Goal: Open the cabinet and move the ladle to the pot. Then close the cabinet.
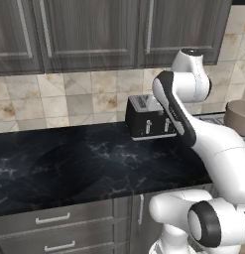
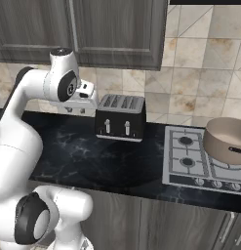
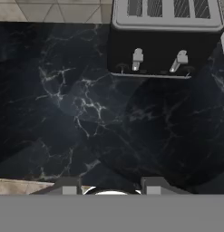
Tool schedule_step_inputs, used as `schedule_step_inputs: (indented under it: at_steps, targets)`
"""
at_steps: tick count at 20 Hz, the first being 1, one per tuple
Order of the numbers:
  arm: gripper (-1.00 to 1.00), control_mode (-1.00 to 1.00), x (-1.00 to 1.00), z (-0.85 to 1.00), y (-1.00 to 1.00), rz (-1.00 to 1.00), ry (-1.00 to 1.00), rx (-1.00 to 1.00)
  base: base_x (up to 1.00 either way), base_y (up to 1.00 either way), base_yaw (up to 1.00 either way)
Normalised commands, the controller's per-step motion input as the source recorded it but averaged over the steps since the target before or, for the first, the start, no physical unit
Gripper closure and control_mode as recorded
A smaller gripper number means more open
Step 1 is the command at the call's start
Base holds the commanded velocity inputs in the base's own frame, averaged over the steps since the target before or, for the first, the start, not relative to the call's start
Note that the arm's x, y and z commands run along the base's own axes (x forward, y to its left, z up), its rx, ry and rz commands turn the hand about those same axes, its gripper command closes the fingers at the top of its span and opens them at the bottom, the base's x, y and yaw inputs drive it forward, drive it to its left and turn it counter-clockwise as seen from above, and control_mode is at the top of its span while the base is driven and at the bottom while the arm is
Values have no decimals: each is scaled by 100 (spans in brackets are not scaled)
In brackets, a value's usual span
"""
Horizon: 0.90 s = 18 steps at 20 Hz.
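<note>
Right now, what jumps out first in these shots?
The white arm dominates, folded over the black marble counter with its claw hanging above bare stone, holding nothing. Next is the black toaster against the tiled wall, just ahead of the claw. The taupe pot sits on the stove at far right, and the dark cabinet doors overhead are all shut.

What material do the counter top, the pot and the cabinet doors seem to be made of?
Counter top: polished black marble, by its white veins and soft sheen. Pot: probably matt taupe metal, smooth, with a paler inside. Cabinet doors: dark grey-brown wood or a wood-look laminate, going by the vertical grain; the slim handles look like brushed metal.
</note>
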Motion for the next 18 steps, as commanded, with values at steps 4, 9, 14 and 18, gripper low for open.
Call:
schedule_step_inputs:
  at_steps: [4,9,14,18]
  targets:
    - [-100,-100,0,0,0,0,0,0,0,0,0]
    - [-100,-100,-48,1,4,0,-20,0,0,0,0]
    - [-100,-100,-60,44,8,0,-41,0,0,0,0]
    - [-100,-100,-38,74,4,0,-37,0,0,0,0]
